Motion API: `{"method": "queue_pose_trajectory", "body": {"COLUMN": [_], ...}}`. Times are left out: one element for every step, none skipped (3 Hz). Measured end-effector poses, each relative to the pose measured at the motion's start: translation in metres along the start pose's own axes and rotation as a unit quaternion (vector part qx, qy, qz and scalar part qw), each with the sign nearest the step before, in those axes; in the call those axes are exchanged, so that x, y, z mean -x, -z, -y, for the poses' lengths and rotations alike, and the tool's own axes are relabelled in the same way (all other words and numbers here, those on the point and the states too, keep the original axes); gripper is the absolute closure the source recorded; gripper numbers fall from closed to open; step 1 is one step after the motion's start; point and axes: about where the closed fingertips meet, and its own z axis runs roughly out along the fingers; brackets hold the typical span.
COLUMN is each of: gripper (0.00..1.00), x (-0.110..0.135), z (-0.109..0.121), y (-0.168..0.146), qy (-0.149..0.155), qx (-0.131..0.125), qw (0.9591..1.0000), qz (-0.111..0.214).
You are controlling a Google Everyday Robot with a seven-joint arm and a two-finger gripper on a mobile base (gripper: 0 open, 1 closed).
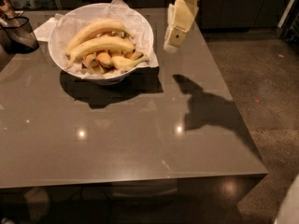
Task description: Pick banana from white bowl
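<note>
The paper-lined white bowl (145, 28) sits far left on the bench (140, 143). In it the banana (100, 45) lies atop stubby bananas (106, 59), its long axis running from near left to far right. The hand (171, 44) hangs just right of the bowl; it is spread wide.

I see the claw (169, 44) in the upper middle of the frame, pale cream with a whiter housing above it, throwing a dark shadow on the glossy grey-brown surface (140, 143), which carries a few bright white glints. In the upper left, the white bowl (52, 45) has crinkled white paper (135, 20) lining it, and the banana (100, 44) is pale yellow with a brownish tip, over short orange-yellow bananas (105, 59). At the far upper left I make out a dark see-through container (18, 31), and on the right the floor (261, 73) is speckled grey.
</note>
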Motion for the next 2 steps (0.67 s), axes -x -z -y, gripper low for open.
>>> {"method": "queue_pose_trajectory", "body": {"gripper": [0.0, 0.0], "x": [0.004, 0.029], "z": [0.005, 0.015], "y": [-0.002, -0.013], "qy": [0.002, 0.025], "qx": [-0.007, 0.0], "qw": [0.9999, 0.9992], "qz": [0.011, 0.029]}}
